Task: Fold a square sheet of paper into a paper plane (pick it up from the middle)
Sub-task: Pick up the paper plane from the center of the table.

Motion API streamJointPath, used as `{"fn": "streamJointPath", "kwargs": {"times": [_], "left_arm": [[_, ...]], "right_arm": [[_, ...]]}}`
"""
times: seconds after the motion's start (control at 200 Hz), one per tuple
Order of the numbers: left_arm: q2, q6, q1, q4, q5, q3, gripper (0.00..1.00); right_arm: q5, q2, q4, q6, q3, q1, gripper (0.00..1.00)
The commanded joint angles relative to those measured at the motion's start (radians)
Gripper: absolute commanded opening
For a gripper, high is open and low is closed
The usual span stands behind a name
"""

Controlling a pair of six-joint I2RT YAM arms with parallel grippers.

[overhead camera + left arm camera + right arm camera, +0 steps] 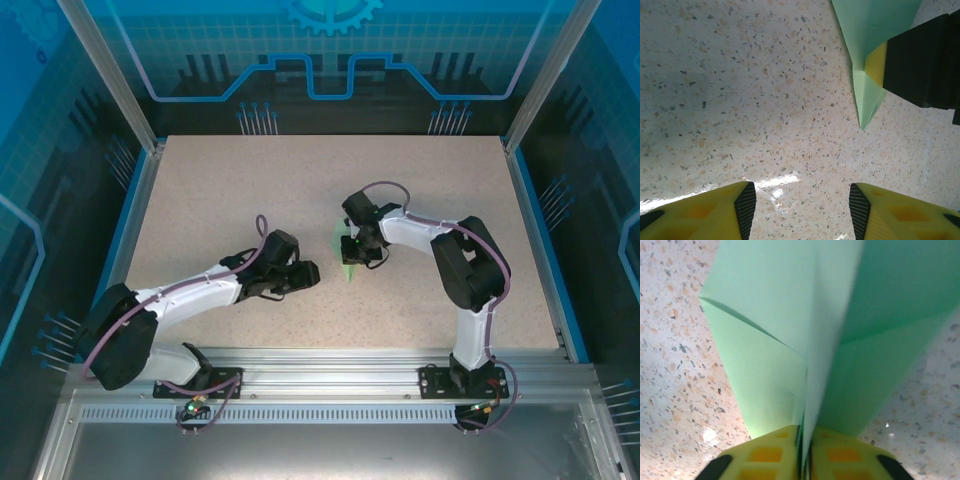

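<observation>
Paper plane (790, 340) near the middle of the table (230, 190), and the right gripper (805, 452) has both yellow fingers clamped tight on its centre fold. Just beside it, the left gripper (802, 200) hangs over the tabletop, jaws apart, holding nothing.

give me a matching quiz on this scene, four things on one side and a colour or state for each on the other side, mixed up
Things:
1. left gripper
2. right gripper
3. paper plane
4. table

Colours and states:
a. pale mint green, folded to a pointed tip
b. shut on the paper plane
c. speckled beige
d. open, with nothing between its fingers

Right pairs: 1-d, 2-b, 3-a, 4-c
</observation>
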Motion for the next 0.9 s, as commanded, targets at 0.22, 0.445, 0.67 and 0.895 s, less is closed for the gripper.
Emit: {"fn": "streamJointPath", "kwargs": {"times": [0.22, 0.445, 0.67, 0.895], "left_arm": [[0.020, -0.052, -0.011, 0.052, 0.031, 0.023, 0.56], [-0.045, -0.108, -0.005, 0.144, 0.078, -0.015, 0.57], [-0.137, -0.143, 0.014, 0.311, 0.198, -0.046, 0.62], [-0.123, -0.159, 0.022, 0.400, 0.275, -0.024, 0.62]], "right_arm": [[-0.083, -0.131, 0.056, 0.017, -0.074, -0.019, 0.00], [-0.313, -0.312, 0.225, 0.081, -0.216, -0.085, 0.00], [-0.572, -0.434, 0.469, 0.198, -0.342, -0.152, 0.00], [-0.665, -0.496, 0.579, 0.279, -0.357, -0.159, 0.00]]}}
